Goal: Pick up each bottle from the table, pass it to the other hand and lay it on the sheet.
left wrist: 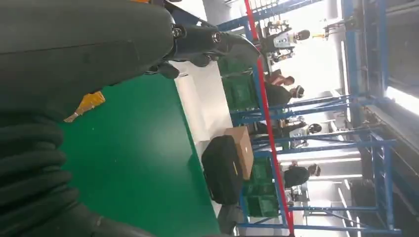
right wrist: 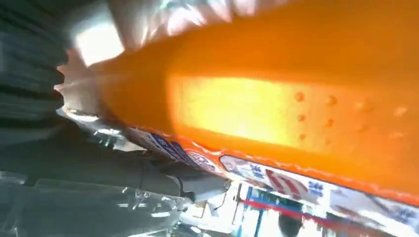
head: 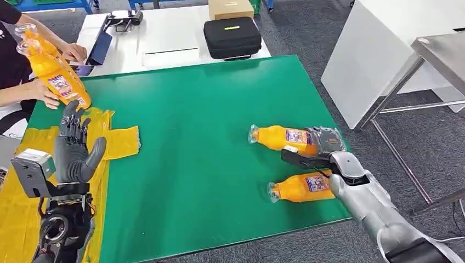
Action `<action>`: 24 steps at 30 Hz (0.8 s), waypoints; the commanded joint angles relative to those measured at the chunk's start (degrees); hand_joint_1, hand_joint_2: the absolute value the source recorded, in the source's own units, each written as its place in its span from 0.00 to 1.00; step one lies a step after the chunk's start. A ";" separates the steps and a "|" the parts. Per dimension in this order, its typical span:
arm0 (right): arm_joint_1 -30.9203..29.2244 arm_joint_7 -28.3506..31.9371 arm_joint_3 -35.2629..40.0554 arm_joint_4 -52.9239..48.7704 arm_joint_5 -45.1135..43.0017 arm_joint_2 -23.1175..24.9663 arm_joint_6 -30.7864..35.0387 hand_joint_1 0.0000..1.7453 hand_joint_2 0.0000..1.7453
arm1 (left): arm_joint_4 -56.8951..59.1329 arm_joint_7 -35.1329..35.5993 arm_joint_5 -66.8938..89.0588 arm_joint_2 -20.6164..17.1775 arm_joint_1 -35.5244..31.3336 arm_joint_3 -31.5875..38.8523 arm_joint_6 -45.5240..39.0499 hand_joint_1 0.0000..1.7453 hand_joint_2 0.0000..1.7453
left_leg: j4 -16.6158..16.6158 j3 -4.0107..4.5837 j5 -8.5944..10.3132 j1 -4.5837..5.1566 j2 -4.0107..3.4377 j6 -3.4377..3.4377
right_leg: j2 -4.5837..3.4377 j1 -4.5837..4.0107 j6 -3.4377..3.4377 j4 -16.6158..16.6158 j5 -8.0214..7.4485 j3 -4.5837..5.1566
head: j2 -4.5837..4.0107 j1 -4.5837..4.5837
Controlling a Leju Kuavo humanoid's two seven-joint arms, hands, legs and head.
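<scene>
Head view: R hand lies on the far bottle at the right of the green mat, fingers over its base end, though whether they grip it cannot be told; the near bottle lies just beside the R wrist. L hand is raised over the yellow sheet at left, fingers straight and apart, holding nothing. At far left two more bottles stand at the sheet's far edge.
</scene>
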State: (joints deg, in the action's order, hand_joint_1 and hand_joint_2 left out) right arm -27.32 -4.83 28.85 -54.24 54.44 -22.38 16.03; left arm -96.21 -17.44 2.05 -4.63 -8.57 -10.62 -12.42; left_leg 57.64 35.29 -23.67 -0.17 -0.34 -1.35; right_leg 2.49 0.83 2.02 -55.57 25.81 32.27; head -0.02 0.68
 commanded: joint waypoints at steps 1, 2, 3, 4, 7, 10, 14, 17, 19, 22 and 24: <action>4.80 2.09 -9.59 -18.20 -2.54 3.55 4.83 1.00 1.00 | 2.25 0.23 0.04 0.03 -0.75 -0.66 -0.15 0.00 1.00 | -0.03 -0.12 -0.09 0.03 -0.08 0.08 | -0.26 0.05 -0.11 -0.02 0.09 -0.06 | 0.00 0.02; 5.41 3.88 -10.71 -19.24 -3.76 4.27 7.61 1.00 1.00 | 2.22 0.23 0.04 0.01 -0.76 -0.75 -0.23 0.00 1.00 | -0.03 -0.13 -0.12 0.00 -0.05 0.09 | -0.29 0.01 -0.11 0.01 0.09 -0.08 | 0.00 0.09; 5.87 5.09 -11.10 -20.85 -4.10 4.94 9.78 1.00 1.00 | 2.29 0.23 0.04 0.03 -0.80 -0.96 -0.29 0.00 1.00 | -0.06 -0.21 -0.13 0.00 0.00 0.10 | -0.27 0.01 -0.12 0.05 0.12 -0.17 | 0.00 0.04; 6.64 6.09 -11.16 -23.20 -4.40 5.66 11.37 1.00 1.00 | 2.41 0.33 0.05 0.02 -0.94 -1.33 -0.18 0.00 1.00 | -0.05 -0.20 -0.10 -0.02 0.12 0.09 | -0.13 -0.01 -0.12 0.07 0.13 -0.17 | 0.00 0.02; 7.28 7.59 -11.02 -25.31 -5.87 6.62 12.57 1.00 1.00 | 2.51 0.45 0.04 0.00 -1.10 -1.72 0.06 0.00 1.00 | -0.04 0.10 -0.03 -0.04 0.07 0.06 | -0.07 0.02 -0.09 0.01 0.05 0.14 | 0.00 0.02; 7.28 7.59 -11.02 -25.31 -5.87 6.62 12.57 1.00 1.00 | 2.51 0.45 0.04 0.00 -1.10 -1.72 0.06 0.00 1.00 | -0.06 0.02 -0.04 -0.04 0.19 0.06 | -0.05 0.01 -0.11 0.05 0.08 0.03 | 0.00 0.02; 7.36 10.28 -10.80 -26.09 -8.09 7.79 13.44 1.00 1.00 | 2.43 0.93 -0.36 -0.30 -1.22 -2.37 0.70 0.00 1.00 | -0.05 -0.11 -0.09 -0.05 0.16 0.08 | -0.09 0.03 -0.13 0.06 0.12 -0.09 | 0.00 0.02; 7.56 15.42 -8.72 -28.70 -15.86 11.09 11.18 1.00 1.00 | 1.69 1.72 -0.52 -1.17 -1.23 -4.53 3.28 0.00 1.00 | -0.05 -0.21 -0.14 -0.06 0.09 0.11 | -0.23 0.01 -0.17 0.05 0.15 -0.16 | 0.00 0.04; 7.90 17.15 -6.68 -29.77 -20.26 12.78 8.02 1.00 1.00 | 0.75 2.28 -0.27 -1.83 -1.06 -6.20 5.40 0.00 1.00 | -0.04 0.00 -0.07 -0.06 0.05 0.09 | -0.17 0.00 -0.13 0.02 0.07 0.07 | 0.00 0.02; 8.35 19.76 -3.57 -28.67 -26.63 14.49 5.51 1.00 1.00 | -1.58 3.79 -0.67 -2.01 -0.65 -8.40 9.66 0.00 1.00 | -0.06 -0.15 -0.13 -0.08 0.04 0.12 | -0.24 -0.02 -0.17 0.05 0.13 -0.08 | 0.00 0.02; 7.99 20.50 -2.41 -27.85 -28.89 15.76 4.05 1.00 1.00 | -2.35 4.16 -0.97 -1.70 -0.99 -9.15 11.19 0.00 1.00 | -0.04 -0.02 -0.08 -0.11 0.07 0.09 | -0.15 -0.07 -0.13 0.05 0.08 0.02 | 0.00 0.02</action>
State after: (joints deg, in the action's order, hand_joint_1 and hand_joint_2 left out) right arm -18.29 12.84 20.42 -82.51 32.67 -12.83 23.71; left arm -96.78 -15.04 1.88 -4.92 -8.13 -14.12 -6.05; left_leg 57.64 35.46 -23.66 -0.23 -0.13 -1.34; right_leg 2.62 0.79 1.99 -55.57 25.84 32.46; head -0.02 0.70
